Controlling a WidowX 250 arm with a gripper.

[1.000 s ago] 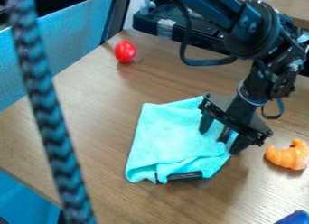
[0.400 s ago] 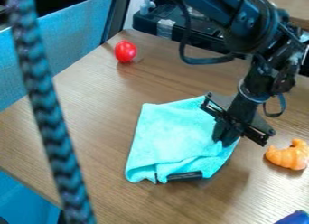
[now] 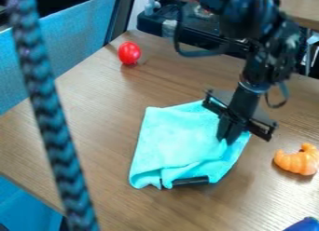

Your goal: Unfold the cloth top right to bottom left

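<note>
Over the right part of the turquoise cloth hangs the black gripper point(image 3: 229, 133), its fingers together with a raised ridge of fabric pinched at their tips. The cloth point(image 3: 177, 137) lies folded on the wooden table, its top edge slanting up to the right behind the gripper. At its bottom edge a fold and a black strip show. The cloth's upper right part is partly hidden by the gripper.
An orange croissant-shaped toy point(image 3: 298, 159) lies right of the cloth, and a red toy point(image 3: 129, 53) at the upper left. A blue object point(image 3: 304, 224) is at the bottom right corner. A braided cord point(image 3: 50, 118) crosses the left side.
The gripper's fingers have closed from spread apart onto the cloth. Since then the gripper has shifted slightly left and up, and the cloth's right edge has been pulled up a little.
</note>
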